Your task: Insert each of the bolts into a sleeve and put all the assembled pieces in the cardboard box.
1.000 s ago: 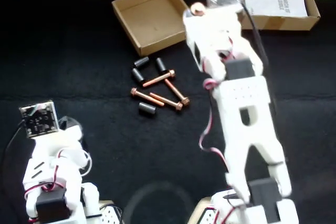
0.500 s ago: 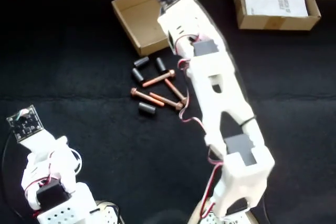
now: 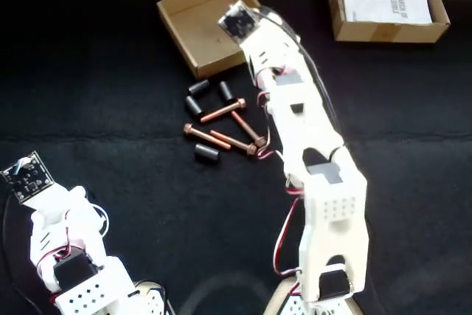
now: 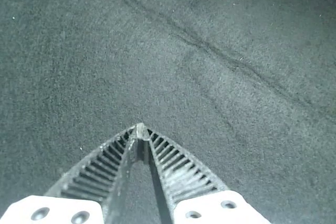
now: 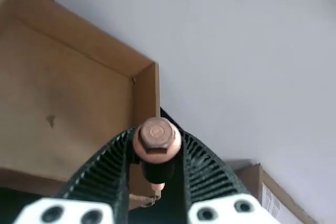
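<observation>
Right pincer [image 5: 156,153] gripped the sleeved bolt [image 5: 156,136] just under its head; probably rigid, light, slippery. Left pincer [image 4: 139,129] was closed, empty.

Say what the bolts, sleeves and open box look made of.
Bolts: metal, probably copper-plated, going by the shiny orange-brown shafts and hex heads.
Sleeves: matte black, plastic or rubber; the look leaves it open.
Cardboard box: plain brown card with folded walls and no coating visible.
</observation>
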Available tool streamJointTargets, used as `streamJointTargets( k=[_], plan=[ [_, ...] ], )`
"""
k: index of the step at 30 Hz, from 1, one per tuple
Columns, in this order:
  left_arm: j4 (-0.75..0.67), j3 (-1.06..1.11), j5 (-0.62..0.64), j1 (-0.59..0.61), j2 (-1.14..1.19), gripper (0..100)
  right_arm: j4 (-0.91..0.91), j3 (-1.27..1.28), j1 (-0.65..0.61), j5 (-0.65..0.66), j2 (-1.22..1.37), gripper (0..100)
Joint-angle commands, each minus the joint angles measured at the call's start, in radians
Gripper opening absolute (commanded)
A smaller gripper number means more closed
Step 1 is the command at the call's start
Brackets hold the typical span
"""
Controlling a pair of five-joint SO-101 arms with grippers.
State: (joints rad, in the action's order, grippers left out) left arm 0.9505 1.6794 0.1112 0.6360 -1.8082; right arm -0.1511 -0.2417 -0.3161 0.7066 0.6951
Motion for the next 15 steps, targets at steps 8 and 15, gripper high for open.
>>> streamJointTargets(
  k=[8, 15],
  plan=[
    [-0.017, 0.016, -0.003, 0.008, -0.007, 1, -0.578, -0.271, 0.021, 0.101, 0.39, 0.8],
    [-0.017, 0.016, -0.003, 0.027, -0.007, 1, -0.777, -0.469, -0.01, 0.124, 0.553, 0.8]
  ],
)
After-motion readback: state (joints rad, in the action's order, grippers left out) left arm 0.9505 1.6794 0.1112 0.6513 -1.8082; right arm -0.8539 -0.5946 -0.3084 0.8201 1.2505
